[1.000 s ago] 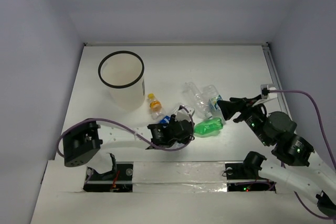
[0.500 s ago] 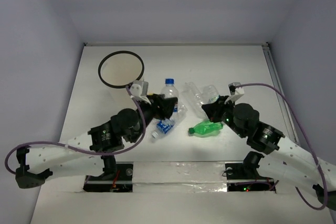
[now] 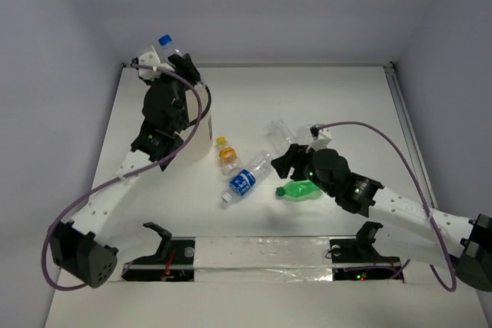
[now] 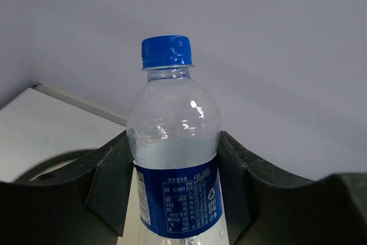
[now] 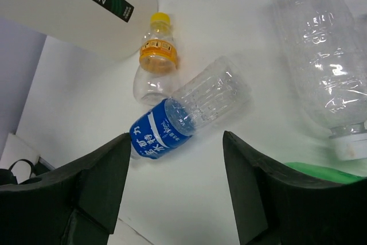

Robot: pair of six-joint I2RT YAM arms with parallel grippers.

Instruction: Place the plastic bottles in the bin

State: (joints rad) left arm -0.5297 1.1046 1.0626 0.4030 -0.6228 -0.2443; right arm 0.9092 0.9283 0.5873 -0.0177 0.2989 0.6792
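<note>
Worktop [image 3: 346, 105]: white; carries the bin and five loose bottles that I can see.
Bin [image 5: 51, 10]: white bucket, beyond my right claw's left finger and below my raised left arm. Its inside is hidden, so I count nothing as done.
Left claw [image 4: 174, 182]: clamped on the blue-capped bottle, high up by the bin's mouth; over it or beside it, I cannot tell.
Right claw [image 5: 178, 193]: jaws apart, empty, low over the loose bottles.
Two clear bottles [image 5: 321, 55]: lying beyond the right claw's right finger; not binned.
Blue-capped bottle [image 4: 172, 124]: upright between the left claw's fingers; release into the bin looks next.
Green bottle [image 3: 301, 189]: lying under the right claw's right side; not binned.
Blue-label bottle [image 5: 186, 116]: lying straight ahead of the right claw; likeliest next pick.
Orange bottle [image 5: 155, 55]: smallest, yellow cap, just beyond the blue-label bottle, near the bin; not binned.
</note>
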